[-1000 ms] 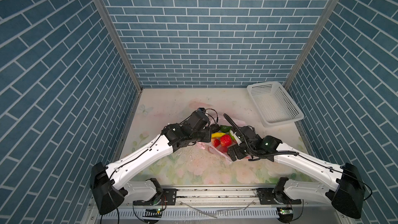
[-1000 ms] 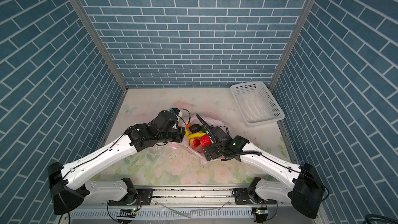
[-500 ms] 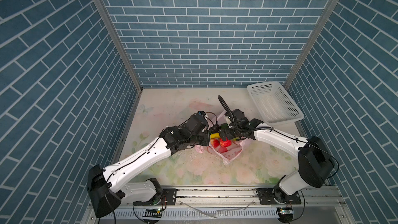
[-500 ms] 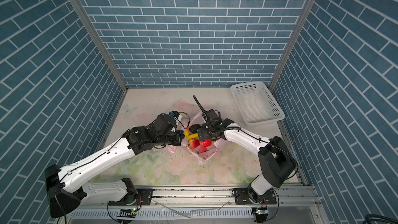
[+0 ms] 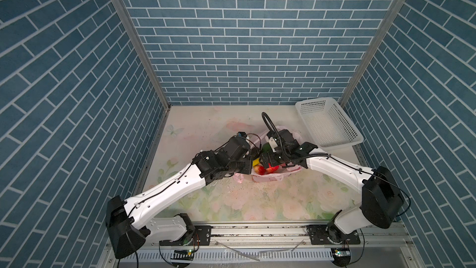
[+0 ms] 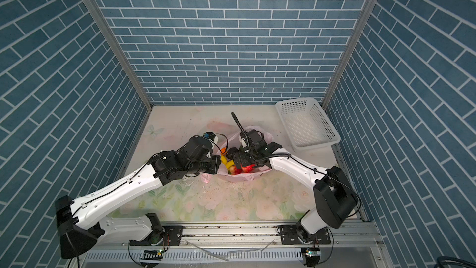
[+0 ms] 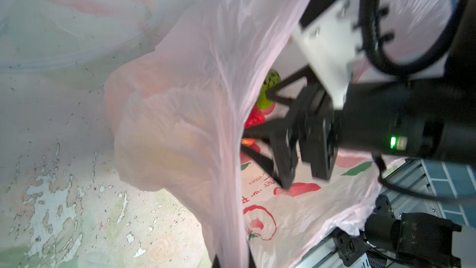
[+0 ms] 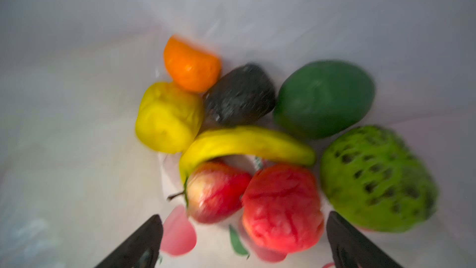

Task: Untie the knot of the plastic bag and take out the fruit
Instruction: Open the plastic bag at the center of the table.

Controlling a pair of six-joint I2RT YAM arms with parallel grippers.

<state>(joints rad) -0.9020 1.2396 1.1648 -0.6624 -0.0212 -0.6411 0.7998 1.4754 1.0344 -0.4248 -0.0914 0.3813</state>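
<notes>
The pale-pink plastic bag [image 5: 270, 177] [image 6: 240, 177] lies open-mouthed mid-table. My left gripper [image 5: 249, 167] [image 7: 233, 264] is shut on a stretched strip of the bag's rim [image 7: 226, 202], holding the mouth up. My right gripper [image 5: 268, 162] [image 8: 243, 216] is open inside the mouth, just above the fruit and holding nothing. Under it lie a red strawberry [image 8: 282, 207], an apple [image 8: 216, 192], a banana [image 8: 247, 143], a yellow piece [image 8: 167, 117], an orange piece [image 8: 192, 64], a dark piece [image 8: 240, 95] and two green ones [image 8: 324, 99] [image 8: 378, 179]. The knot is out of view.
A white perforated basket [image 5: 337, 146] [image 6: 318, 143] stands at the back right, close to the bag. Brick-patterned walls close in three sides. The aluminium rail [image 5: 257, 230] with both arm bases runs along the front edge.
My right arm has swung from the bag's front side up and over it, and its open gripper now reaches into the mouth. The left gripper has kept its hold and barely shifted.
</notes>
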